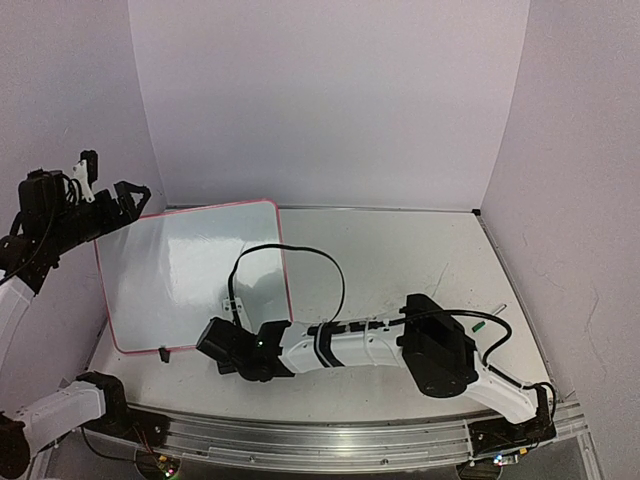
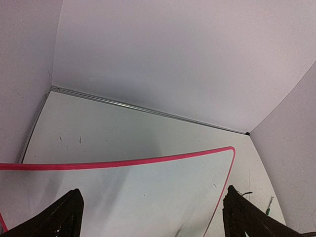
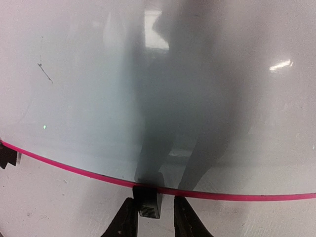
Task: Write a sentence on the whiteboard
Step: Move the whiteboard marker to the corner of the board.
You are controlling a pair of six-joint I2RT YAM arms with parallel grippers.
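Observation:
The whiteboard (image 1: 180, 270) lies flat at the table's left, glossy white with a thin pink-red frame; no writing shows on it. It also shows in the left wrist view (image 2: 148, 192) and the right wrist view (image 3: 98, 89). My right gripper (image 1: 212, 338) reaches across to the board's near edge. In its wrist view the gripper (image 3: 154, 215) is partly open and straddles a black clip foot (image 3: 148, 203); the left finger is close against it and the right finger stands apart. My left gripper (image 1: 125, 200) hangs raised over the board's far left corner, wide open and empty (image 2: 153, 217).
A thin marker with a green tip (image 1: 488, 318) lies on the table at the right, also in the left wrist view (image 2: 269, 205). A black cable (image 1: 300, 250) loops over the board's right edge. A second clip foot (image 1: 163, 353) sits on the near edge. Walls enclose the table.

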